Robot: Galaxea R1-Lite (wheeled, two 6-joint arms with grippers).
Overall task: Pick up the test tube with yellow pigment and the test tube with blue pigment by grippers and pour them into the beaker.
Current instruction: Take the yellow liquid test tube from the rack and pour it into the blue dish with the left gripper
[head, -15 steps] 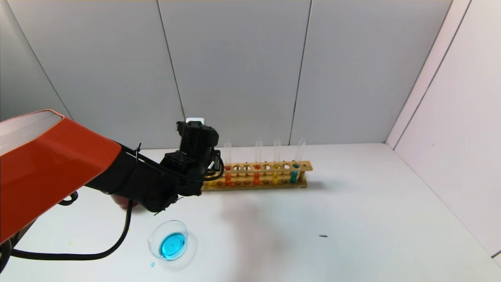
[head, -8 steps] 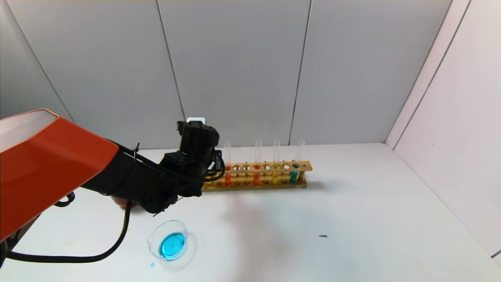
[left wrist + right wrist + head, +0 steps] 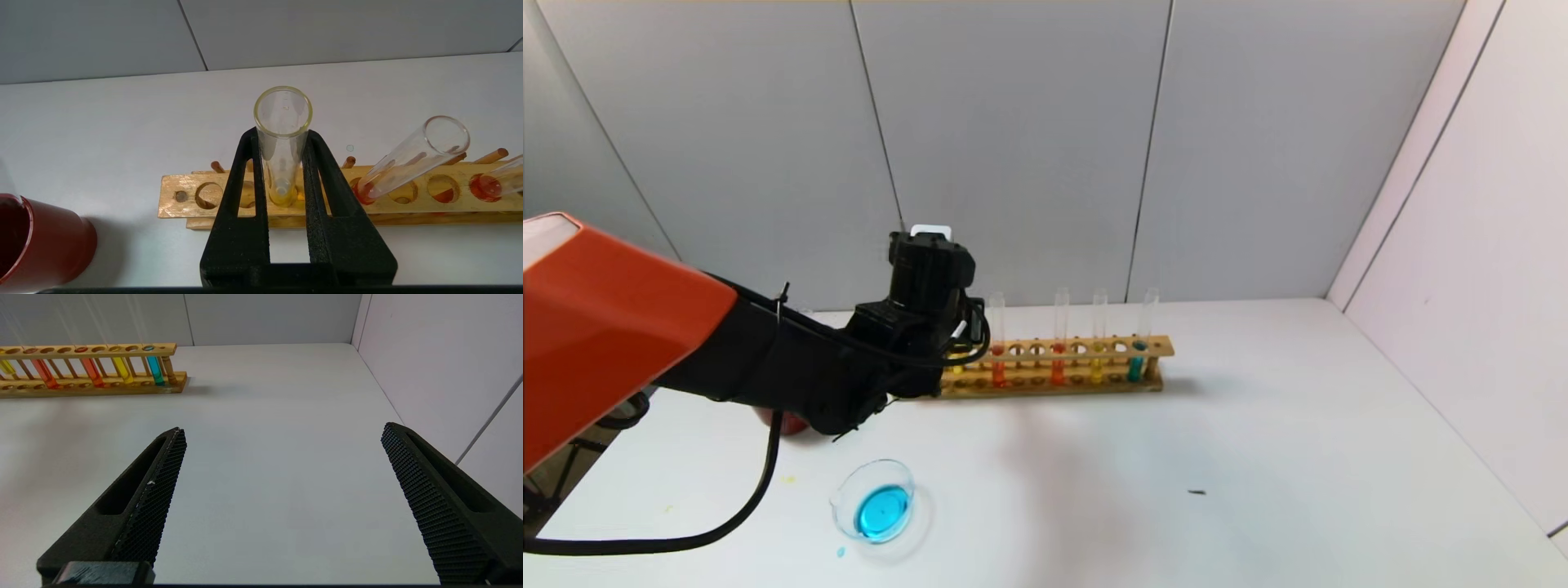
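My left gripper (image 3: 281,136) is shut on the test tube with yellow pigment (image 3: 282,167) at the left end of the wooden rack (image 3: 179,206); the tube stands upright, its yellow bottom still in the rack's hole. In the head view the left gripper (image 3: 927,314) hides most of this tube. The test tube with blue pigment (image 3: 1137,359) stands at the rack's right end and shows in the right wrist view (image 3: 155,369). The beaker (image 3: 876,510) holds blue liquid near the front left. My right gripper (image 3: 282,433) is open and empty, over the table to the right.
A second yellow tube (image 3: 1098,359) and two orange-red tubes (image 3: 1058,363) stand in the rack (image 3: 1054,367). A dark red cup (image 3: 41,241) stands left of the rack, behind my left arm. A small blue drop (image 3: 840,552) lies by the beaker. Walls close the back and right.
My left arm and gripper have risen a little, and the gripper has shut on the yellow tube. The rack, the beaker and the other tubes have not moved.
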